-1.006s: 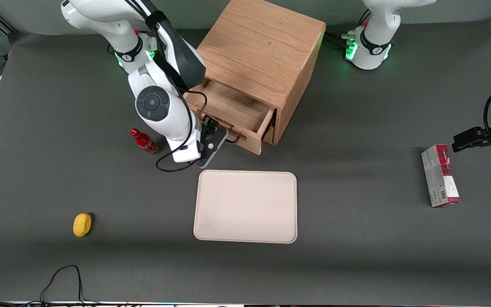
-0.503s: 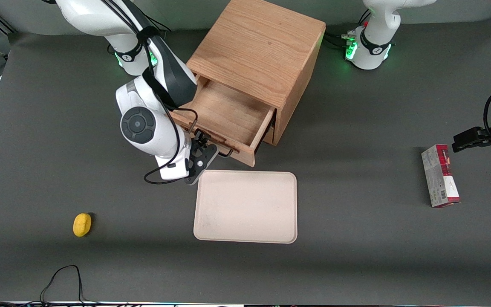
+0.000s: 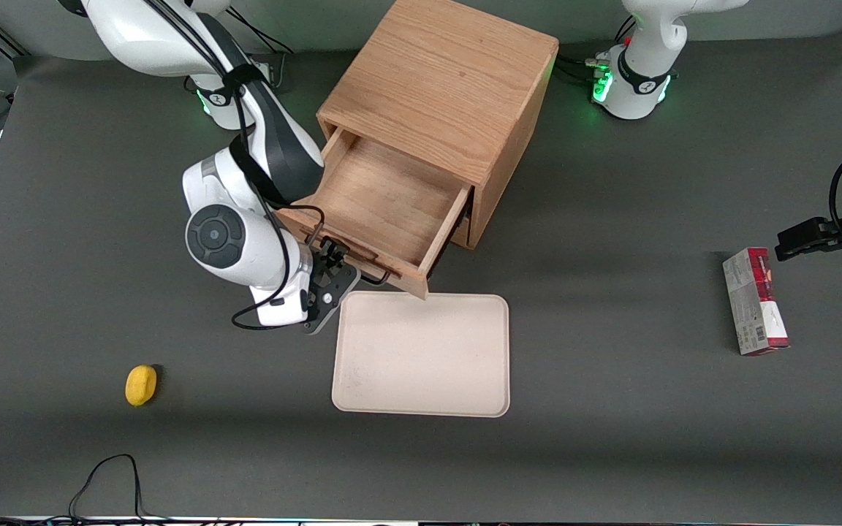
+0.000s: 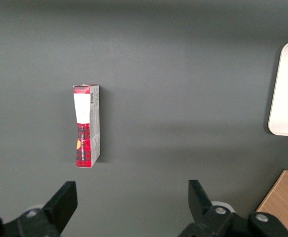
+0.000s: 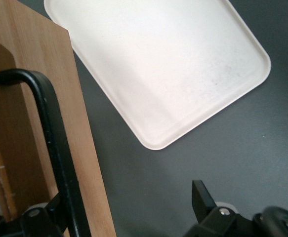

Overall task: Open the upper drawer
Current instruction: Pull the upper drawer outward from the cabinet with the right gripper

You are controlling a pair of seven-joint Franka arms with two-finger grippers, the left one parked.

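The upper drawer [image 3: 384, 201] of the wooden cabinet [image 3: 443, 80] stood noticeably farther out than it had a second earlier. Over that second it had slid steadily out of the cabinet toward the front camera. Its bare wooden floor was now largely exposed, and the nearest corner of its front panel reached the edge of the beige tray [image 3: 421, 354] lying on the dark table. Judged from this, the opening was nearly or fully complete, with little travel likely left.

The right arm had drawn back with the drawer. Its bent elbow section now hung over the drawer's side toward the working arm's end of the table, and it hid the red bottle that had stood there a second before.

The gripper [image 3: 333, 263] sat just in front of the drawer's front panel, high above the table and close to the tray's corner in the front view. In the right wrist view, the gripper [image 5: 129, 202] had its jaws spread wide. The thin black wire handle [image 5: 55, 143] ran between them and lay against one finger [image 5: 45, 217], hooked rather than clamped. The other finger [image 5: 203, 197] stood well clear of the handle, above the table.

A small yellow object [image 3: 141, 384] lay nearer the camera, well apart from the arm.
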